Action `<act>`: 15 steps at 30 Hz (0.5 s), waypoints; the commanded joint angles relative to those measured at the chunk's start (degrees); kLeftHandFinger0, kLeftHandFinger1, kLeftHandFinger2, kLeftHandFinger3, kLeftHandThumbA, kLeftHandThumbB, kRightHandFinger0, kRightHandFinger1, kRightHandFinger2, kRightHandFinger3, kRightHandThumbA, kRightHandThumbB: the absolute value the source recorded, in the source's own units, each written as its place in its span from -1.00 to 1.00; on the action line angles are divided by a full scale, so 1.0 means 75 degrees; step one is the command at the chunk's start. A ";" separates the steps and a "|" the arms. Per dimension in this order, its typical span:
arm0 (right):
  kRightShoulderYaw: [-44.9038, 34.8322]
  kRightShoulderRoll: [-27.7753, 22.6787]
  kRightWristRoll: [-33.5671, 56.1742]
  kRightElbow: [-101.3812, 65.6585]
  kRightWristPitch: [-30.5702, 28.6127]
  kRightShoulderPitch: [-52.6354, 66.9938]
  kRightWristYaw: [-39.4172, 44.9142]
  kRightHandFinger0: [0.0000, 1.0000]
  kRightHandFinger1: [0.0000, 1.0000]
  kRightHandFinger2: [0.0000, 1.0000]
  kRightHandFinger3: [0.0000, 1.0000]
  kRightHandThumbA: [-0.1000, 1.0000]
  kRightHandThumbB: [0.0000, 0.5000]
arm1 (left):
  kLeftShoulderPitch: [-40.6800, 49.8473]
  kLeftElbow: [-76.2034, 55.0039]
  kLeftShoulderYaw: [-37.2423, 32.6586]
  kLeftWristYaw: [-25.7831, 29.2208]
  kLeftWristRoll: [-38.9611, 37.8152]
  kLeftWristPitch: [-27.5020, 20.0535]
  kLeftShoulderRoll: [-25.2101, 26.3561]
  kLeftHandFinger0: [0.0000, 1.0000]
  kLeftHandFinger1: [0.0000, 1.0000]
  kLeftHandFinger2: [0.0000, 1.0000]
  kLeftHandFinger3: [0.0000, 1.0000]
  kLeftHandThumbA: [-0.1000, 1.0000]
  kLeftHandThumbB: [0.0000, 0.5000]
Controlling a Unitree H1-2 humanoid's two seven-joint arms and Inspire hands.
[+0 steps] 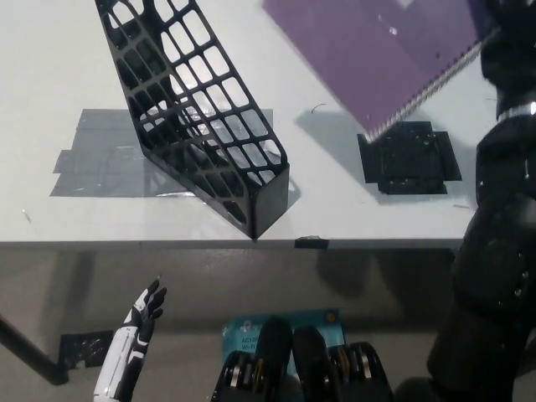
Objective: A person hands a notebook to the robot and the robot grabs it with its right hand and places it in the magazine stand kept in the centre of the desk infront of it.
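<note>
item: purple notebook [381,50], held in my right hand [502,33] above-right of magazine stand [197,117]; to do well: align spine with stand's open top before lowering.

Only real obstacle on the desk [50,75] is the black magazine stand [197,113], leaning up from the front edge near the middle. There's just a flat grey tape patch left of it, and right of it there's open surface out to the flat black patch [408,157] by the right edge.

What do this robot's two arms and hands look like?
They don't match. The left robot hand is white with black fingers and black joints, on a slim white forearm. The right arm is glossy black and bulky, with a thin silver ring near the wrist; its hand is mostly cut off by the picture's edge.
</note>
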 commanded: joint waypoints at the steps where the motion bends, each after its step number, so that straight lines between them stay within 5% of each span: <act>1: 0.0217 0.0220 0.0163 -0.0514 -0.0332 -0.0994 -0.0573 -1.00 -1.00 -1.00 -1.00 0.75 -1.00 | -0.0021 -0.0208 0.0054 0.0065 -0.0066 -0.0281 0.0143 0.97 1.00 1.00 1.00 1.00 1.00; 15: 0.0944 0.1109 -0.0716 -0.0514 -0.0927 -0.1087 -0.1363 -1.00 -1.00 -1.00 -1.00 0.65 -0.99 | -0.0051 -0.0228 0.0054 0.0090 -0.0018 -0.0281 0.0139 0.96 1.00 1.00 1.00 1.00 1.00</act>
